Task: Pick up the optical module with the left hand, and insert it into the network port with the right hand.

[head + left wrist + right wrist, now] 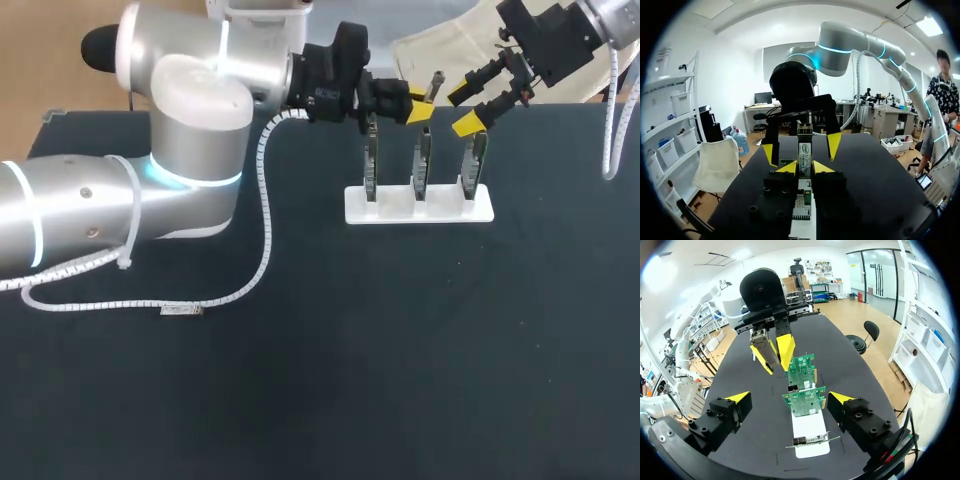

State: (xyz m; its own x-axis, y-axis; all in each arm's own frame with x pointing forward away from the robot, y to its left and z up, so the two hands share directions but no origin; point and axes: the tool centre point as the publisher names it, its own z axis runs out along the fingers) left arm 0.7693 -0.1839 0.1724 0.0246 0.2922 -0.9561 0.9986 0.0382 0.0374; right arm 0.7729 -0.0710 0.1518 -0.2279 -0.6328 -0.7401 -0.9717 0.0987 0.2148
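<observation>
The optical module (434,87), a slim silver bar, is held upright in my left gripper (418,104), just above the middle network card (423,160). The left wrist view shows the module (804,150) pinched between that gripper's (805,168) yellow tips. Three green network cards stand in a white stand (420,207). My right gripper (467,108) hangs open over the right-hand card (474,160), close beside the module and not touching it. From the right wrist, the open gripper (789,398) straddles the cards (804,401), with the module (762,346) in the left gripper (774,356) beyond.
A white coiled cable (262,215) trails from my left arm across the dark table (400,350), with a small grey tag (182,311) on the mat. A second cable (612,110) hangs from my right arm at the far right.
</observation>
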